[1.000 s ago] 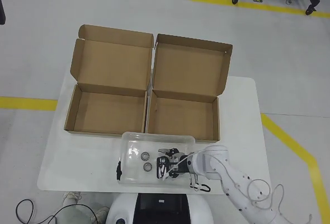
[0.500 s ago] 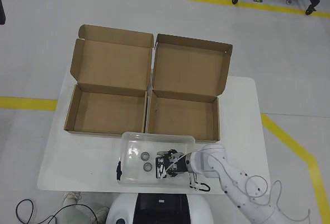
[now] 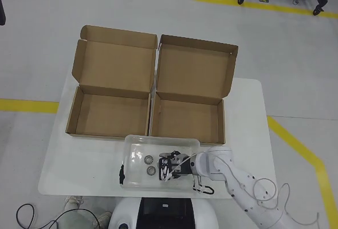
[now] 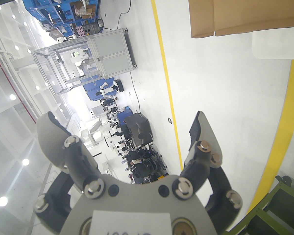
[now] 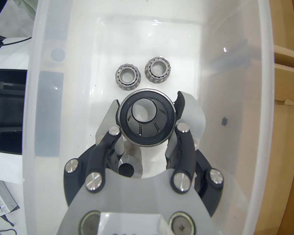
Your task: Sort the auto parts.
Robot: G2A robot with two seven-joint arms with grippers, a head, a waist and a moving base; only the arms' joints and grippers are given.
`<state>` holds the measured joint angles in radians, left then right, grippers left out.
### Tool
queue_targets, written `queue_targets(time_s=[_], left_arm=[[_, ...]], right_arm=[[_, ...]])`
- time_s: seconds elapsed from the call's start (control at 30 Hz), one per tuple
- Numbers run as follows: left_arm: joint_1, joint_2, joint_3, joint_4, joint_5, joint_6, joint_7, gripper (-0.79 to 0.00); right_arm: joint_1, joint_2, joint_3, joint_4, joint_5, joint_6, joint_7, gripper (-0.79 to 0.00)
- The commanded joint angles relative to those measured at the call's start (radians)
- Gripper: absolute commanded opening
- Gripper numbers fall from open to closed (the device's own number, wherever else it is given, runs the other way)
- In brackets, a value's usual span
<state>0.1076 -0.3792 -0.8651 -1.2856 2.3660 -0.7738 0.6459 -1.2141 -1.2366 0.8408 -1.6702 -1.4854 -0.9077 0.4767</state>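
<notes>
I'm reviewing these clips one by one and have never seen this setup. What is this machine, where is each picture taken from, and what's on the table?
It is a two-armed robot at a white table. The top view looks down from a camera above its arms; each wrist view comes from a camera on one arm, looking along its end effector. On the table stand two open, empty cardboard boxes and, nearer the robot, a clear plastic bin. In the bin lie two small metal bearings. The right end effector is inside the bin, closed on a larger black ring-shaped part. The left end effector is open, holds nothing and points out over the floor.
</notes>
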Motion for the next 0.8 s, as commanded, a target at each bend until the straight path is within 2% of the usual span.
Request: queue_targets(time_s=[0.0,0.23,0.6,0.77], left_arm=[[0.000,0.000,0.000,0.000,0.000,0.000,0.000,0.000],[0.000,0.000,0.000,0.000,0.000,0.000,0.000,0.000],[0.000,0.000,0.000,0.000,0.000,0.000,0.000,0.000],[0.000,0.000,0.000,0.000,0.000,0.000,0.000,0.000]], right_arm=[[-0.003,0.002,0.006,-0.006,0.008,0.018,-0.017,-0.785],[-0.013,0.006,0.030,-0.041,0.055,0.050,-0.121,-0.785],[-0.005,0.011,0.078,-0.024,0.108,0.029,-0.570,-0.785],[0.051,0.005,0.076,-0.032,0.118,0.026,-0.666,-0.785]])
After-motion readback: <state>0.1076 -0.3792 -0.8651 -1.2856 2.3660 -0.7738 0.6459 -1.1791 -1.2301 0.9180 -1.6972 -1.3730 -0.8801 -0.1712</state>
